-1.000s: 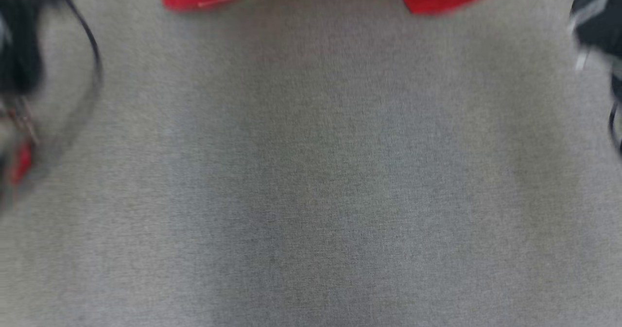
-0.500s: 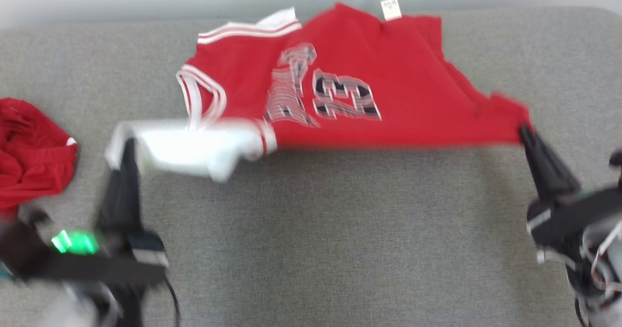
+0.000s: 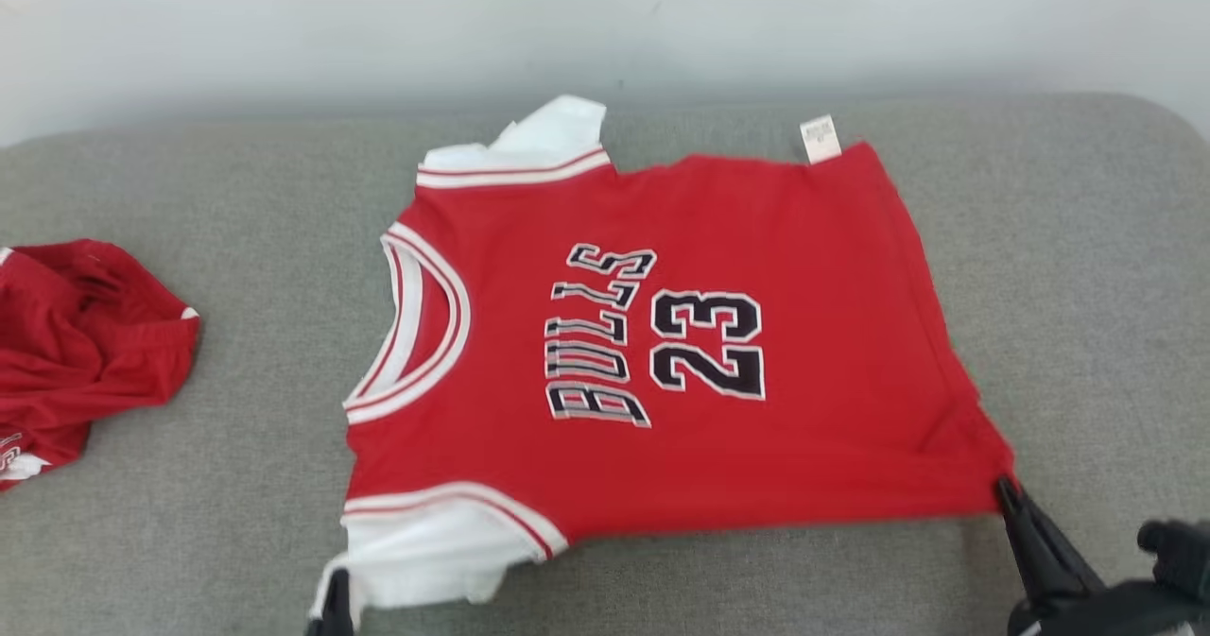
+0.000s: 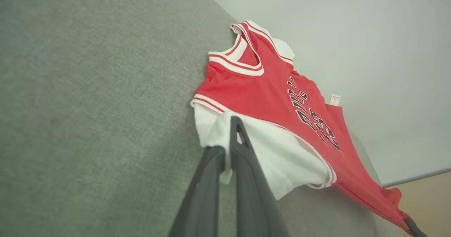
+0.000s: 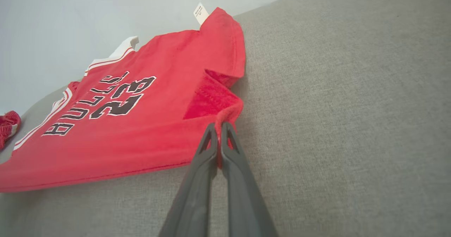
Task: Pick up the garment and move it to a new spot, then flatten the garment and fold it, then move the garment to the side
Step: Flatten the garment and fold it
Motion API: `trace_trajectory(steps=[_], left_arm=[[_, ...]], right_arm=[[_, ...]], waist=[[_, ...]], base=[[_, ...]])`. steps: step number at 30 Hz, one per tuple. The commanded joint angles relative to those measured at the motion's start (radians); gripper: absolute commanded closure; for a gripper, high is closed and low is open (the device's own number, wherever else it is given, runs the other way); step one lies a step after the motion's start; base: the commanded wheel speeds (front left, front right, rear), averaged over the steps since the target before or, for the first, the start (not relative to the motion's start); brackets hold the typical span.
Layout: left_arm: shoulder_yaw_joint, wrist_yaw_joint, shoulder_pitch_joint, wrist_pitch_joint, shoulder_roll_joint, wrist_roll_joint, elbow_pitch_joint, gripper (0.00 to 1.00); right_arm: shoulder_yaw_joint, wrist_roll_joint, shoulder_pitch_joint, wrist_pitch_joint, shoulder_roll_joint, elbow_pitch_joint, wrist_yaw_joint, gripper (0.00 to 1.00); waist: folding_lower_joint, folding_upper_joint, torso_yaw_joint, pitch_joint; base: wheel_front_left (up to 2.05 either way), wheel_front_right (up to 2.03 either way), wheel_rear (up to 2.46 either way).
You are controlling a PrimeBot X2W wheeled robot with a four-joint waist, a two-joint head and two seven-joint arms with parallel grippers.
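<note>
Head view shows the grey cushion [image 3: 189, 523] with the red jersey [image 3: 832, 334] spread face up across its middle. The left gripper [image 4: 227, 138] pinches the white sleeve [image 3: 425, 551], the right gripper [image 5: 219, 129] the hem corner [image 3: 983, 471]. Uneven pulling could slip either thin pinch or deepen the hem's curl.

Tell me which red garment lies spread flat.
The jersey printed BULLS 23, at the centre; the other red garment, at the left, is crumpled.
</note>
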Motion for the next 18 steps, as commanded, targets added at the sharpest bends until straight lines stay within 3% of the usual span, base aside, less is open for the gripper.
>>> trace_trajectory(steps=[1,13,18], left_arm=[[0.005,-0.004,0.02,-0.003,-0.006,0.008,0.01,1.0],[0.003,-0.059,0.09,-0.003,-0.06,0.064,0.138,1.0],[0.021,-0.081,0.063,-0.003,-0.062,0.119,0.13,1.0]], right_arm=[[-0.01,-0.014,0.022,-0.002,-0.001,0.008,0.001,1.0],[-0.072,-0.021,0.197,-0.01,0.054,0.007,0.001,1.0],[-0.062,-0.039,0.186,-0.009,0.065,-0.017,0.001,1.0]], waist=[[0.0002,0.0002,0.003,-0.02],[0.0002,0.0002,0.032,-0.038],[0.0002,0.0002,0.019,-0.043]], base=[[0.0,0.0,0.0],[0.0,0.0,0.0],[0.0,0.0,0.0]])
